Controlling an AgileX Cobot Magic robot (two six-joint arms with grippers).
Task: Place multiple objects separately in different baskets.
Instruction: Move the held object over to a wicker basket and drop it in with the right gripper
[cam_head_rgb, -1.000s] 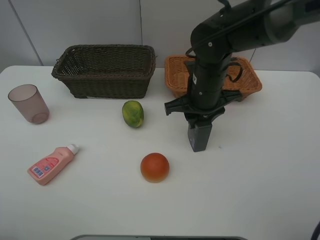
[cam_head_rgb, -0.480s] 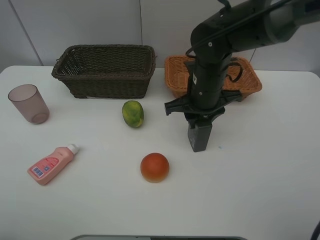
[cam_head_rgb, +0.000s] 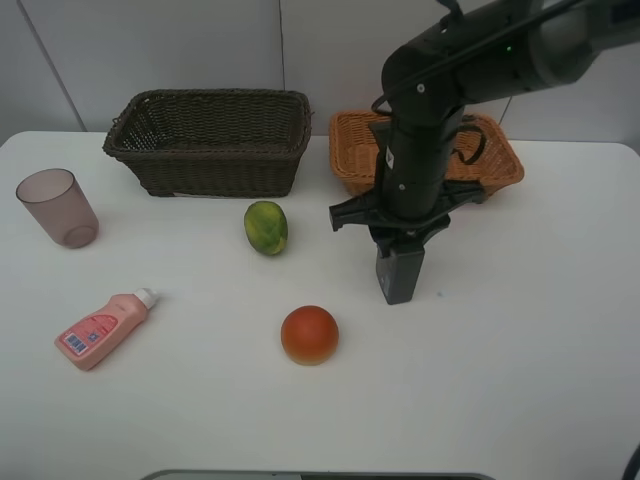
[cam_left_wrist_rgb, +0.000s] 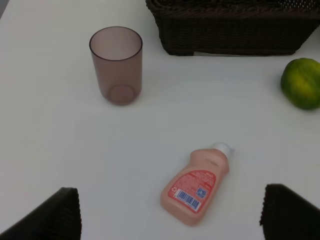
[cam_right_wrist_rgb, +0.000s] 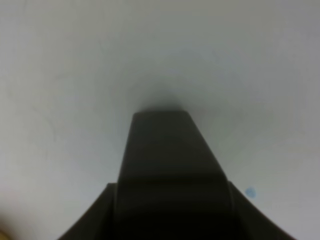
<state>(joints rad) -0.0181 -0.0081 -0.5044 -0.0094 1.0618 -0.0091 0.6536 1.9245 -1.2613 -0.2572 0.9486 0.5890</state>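
The black arm is aiming the closed right gripper straight down at the white desk; the left gripper is held wide open, facing a pink white-capped bottle.

I see rough woven wicker on the dark brown basket and the tan basket. The table looks smooth and matt. The cup is translucent plastic, the pink bottle smooth plastic.

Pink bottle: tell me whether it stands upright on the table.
No, the pink bottle lies on its side on the table, with its label facing up.
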